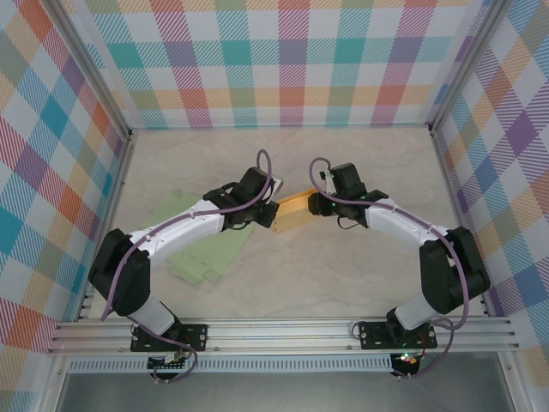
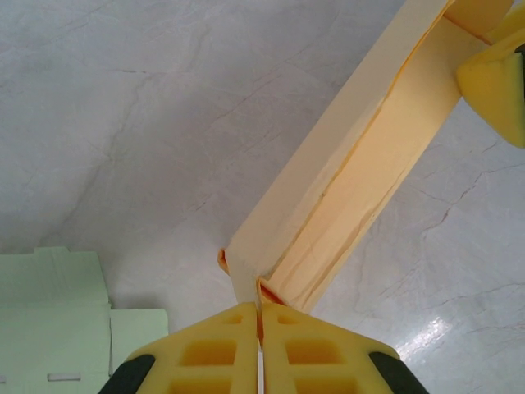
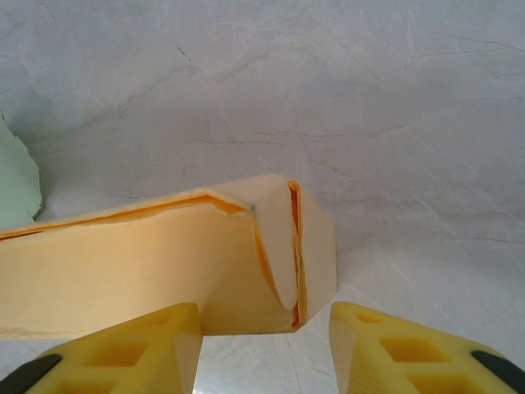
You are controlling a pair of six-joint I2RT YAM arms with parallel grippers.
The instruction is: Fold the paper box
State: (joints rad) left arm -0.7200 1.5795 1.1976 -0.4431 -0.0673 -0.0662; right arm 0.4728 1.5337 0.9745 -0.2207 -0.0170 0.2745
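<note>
Left arm (image 1: 171, 236): base at the near left, elbow bent, forearm reaching forward and right toward the table's middle. Left gripper (image 2: 260, 324): yellow fingers (image 2: 213, 353) pressed together, pinching a corner of the paper box (image 2: 361, 180). Right arm (image 1: 412, 227): base at the near right, mirrored bend, forearm reaching forward and left. Right gripper (image 3: 267, 320): fingers (image 3: 139, 345) standing apart, clamping nothing. Wrists face each other, near together.

I am seeing the paper box (image 1: 292, 213) lying mid-table (image 1: 343, 275) between the two arms, the left gripper (image 2: 260, 316) meeting its left end and the right gripper (image 3: 267, 328) straddling its right end. Flat sheets (image 1: 202, 253) are lying left of it, seemingly partly under the left arm (image 1: 184, 225).
</note>
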